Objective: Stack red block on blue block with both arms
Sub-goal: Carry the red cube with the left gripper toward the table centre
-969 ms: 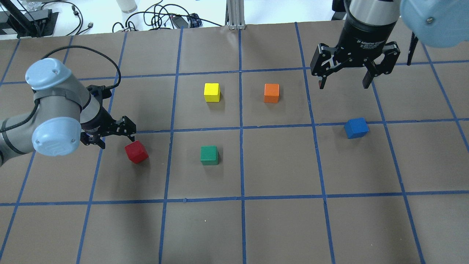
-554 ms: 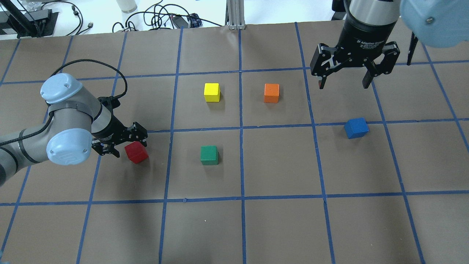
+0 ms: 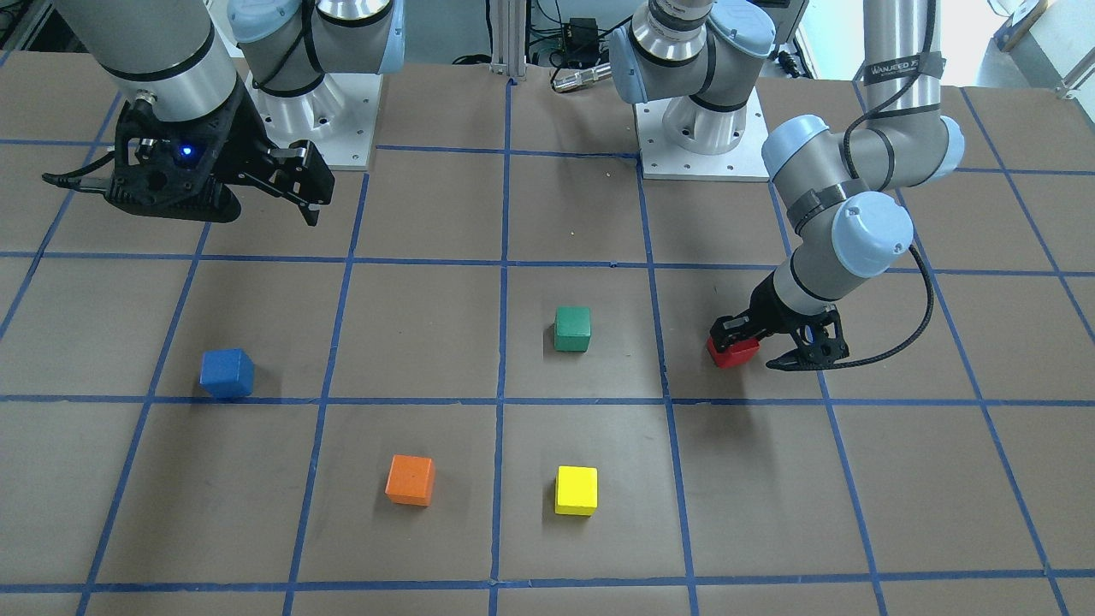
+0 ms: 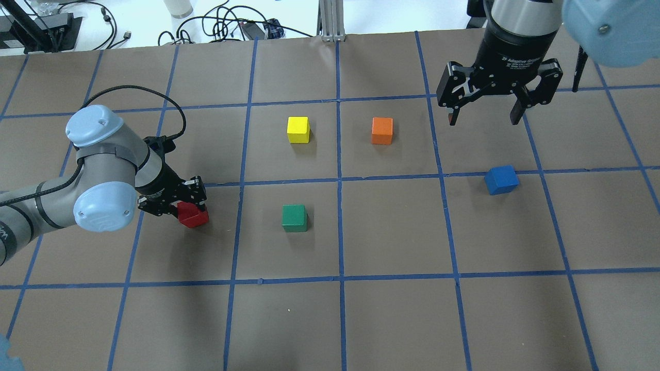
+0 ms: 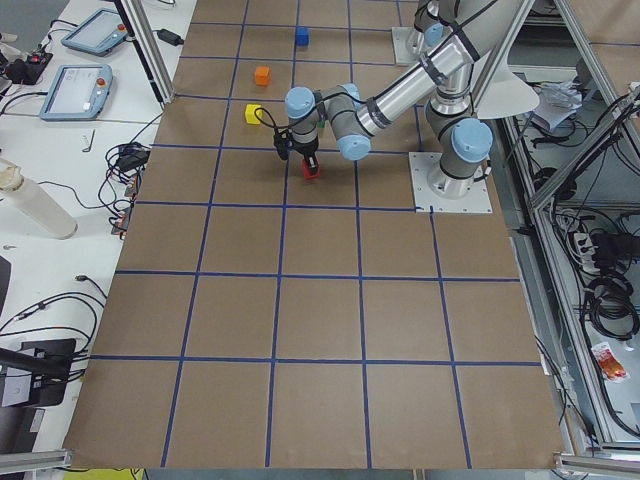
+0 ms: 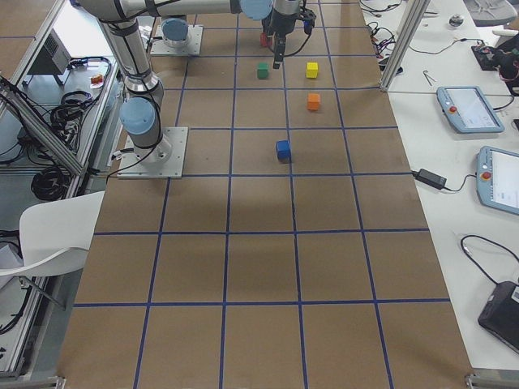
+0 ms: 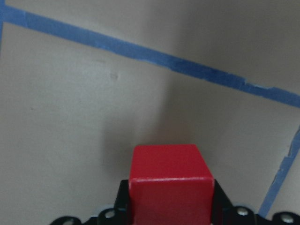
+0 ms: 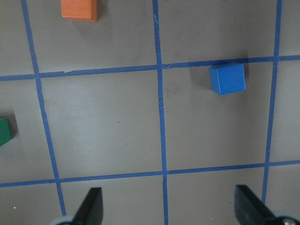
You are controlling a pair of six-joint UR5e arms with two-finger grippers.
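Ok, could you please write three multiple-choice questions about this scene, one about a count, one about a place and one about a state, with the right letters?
1. Besides the red block and the blue block, how many blocks are on the table?
A) two
B) three
C) four

2. Where is the red block?
A) on the blue block
B) between the fingers of the left gripper
C) on the floor

3. How is the right gripper?
A) open
B) shut on the blue block
C) shut on the red block

Answers:
1 B: a green block, a yellow block and an orange block.
2 B: the left wrist view shows a finger on each side of it.
3 A: its fingers stand wide apart, holding nothing.
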